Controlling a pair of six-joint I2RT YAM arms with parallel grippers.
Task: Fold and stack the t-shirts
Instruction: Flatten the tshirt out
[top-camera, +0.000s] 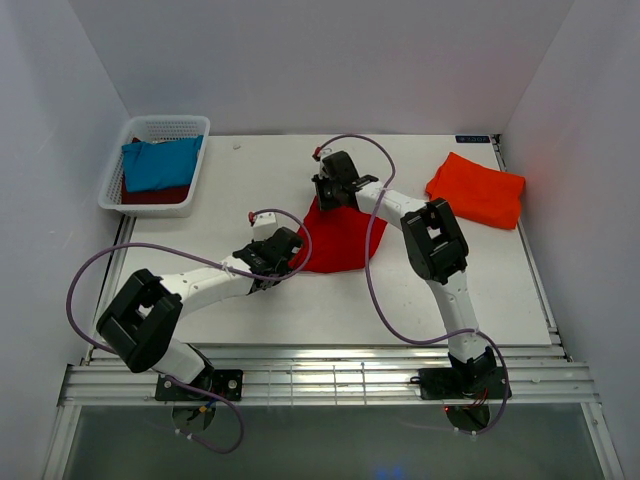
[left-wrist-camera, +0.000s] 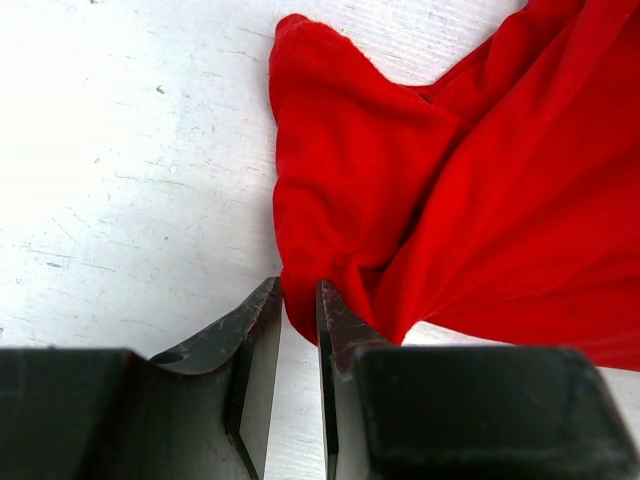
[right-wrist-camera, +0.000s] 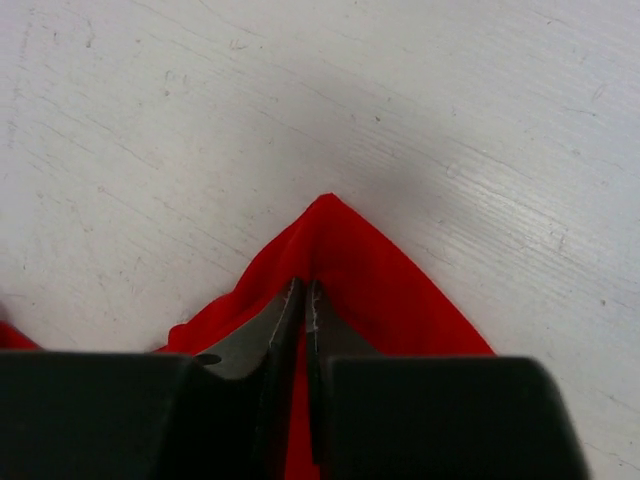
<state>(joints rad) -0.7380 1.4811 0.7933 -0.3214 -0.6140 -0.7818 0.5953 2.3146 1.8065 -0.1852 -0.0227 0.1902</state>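
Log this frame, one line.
left gripper: part open at red t-shirt edge | right gripper: shut on its corner | orange-red t-shirt: folded, right side

A robot lab cell — white walls (top-camera: 300, 60) boxing a scuffed table (top-camera: 300, 300).

The small dark label (top-camera: 472, 139) on the table (top-camera: 250, 180) is unreadable.

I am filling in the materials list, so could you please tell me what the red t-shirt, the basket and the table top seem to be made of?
The red t-shirt: soft matte cloth; it drapes in loose folds. The basket: probably white plastic; thin mesh walls. The table top: hard white-painted board, perhaps wood; fine scratches and grain-like lines show.
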